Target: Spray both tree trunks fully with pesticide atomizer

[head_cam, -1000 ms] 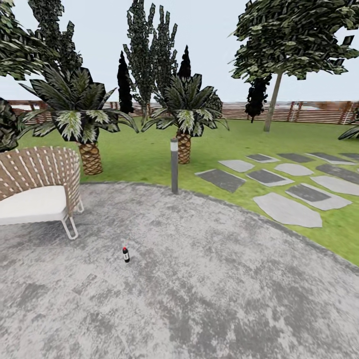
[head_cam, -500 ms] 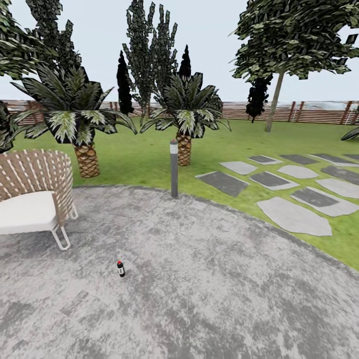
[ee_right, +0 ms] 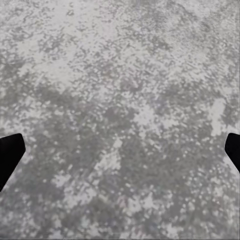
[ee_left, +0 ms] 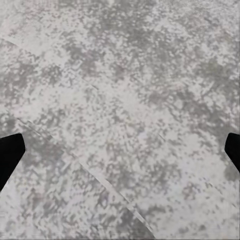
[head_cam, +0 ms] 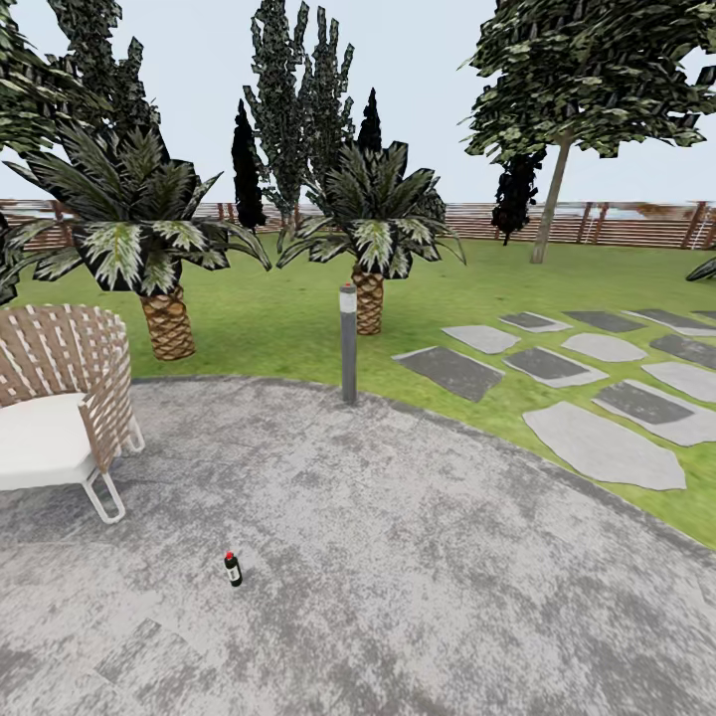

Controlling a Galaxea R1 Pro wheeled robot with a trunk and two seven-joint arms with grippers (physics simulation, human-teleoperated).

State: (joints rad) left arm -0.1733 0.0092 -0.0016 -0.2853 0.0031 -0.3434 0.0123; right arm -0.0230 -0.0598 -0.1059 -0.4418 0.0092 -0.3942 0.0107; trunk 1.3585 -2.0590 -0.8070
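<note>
Grey mottled paving (head_cam: 418,557) spreads in a broad rounded patch across the near ground, edged by green lawn (head_cam: 268,308) that runs back to a brown slatted fence (head_cam: 617,224). On the paving, toward the left and near the front, stands a small dark bottle (head_cam: 232,569) with a red top and a pale label, upright and alone; it looks like the sprayer, though it is too small to make out a nozzle or what it holds. Well to its left sits a woven brown chair (head_cam: 62,398) with a white cushion, on thin white legs. A slim grey post lamp (head_cam: 348,343) rises at the paving's far edge. Behind it on the grass are two low palm-like plants, one at left (head_cam: 149,239) and one near the middle (head_cam: 373,224), each with a stubby scaled trunk. Flat grey stepping slabs (head_cam: 597,443) lie in the grass at right. Farther back on the right, a tall tree (head_cam: 587,70) with a thin leaning trunk stands before the fence, and narrow dark trees (head_cam: 298,99) stand at middle distance.

Both wrist views look down on the same mottled grey paving. The left gripper (ee_left: 120,152) shows its dark fingertips (ee_left: 10,152) at the two side edges of its view, spread wide with nothing between them. The right gripper (ee_right: 120,152) is likewise spread apart, its fingertips (ee_right: 10,152) at the edges, holding nothing.
</note>
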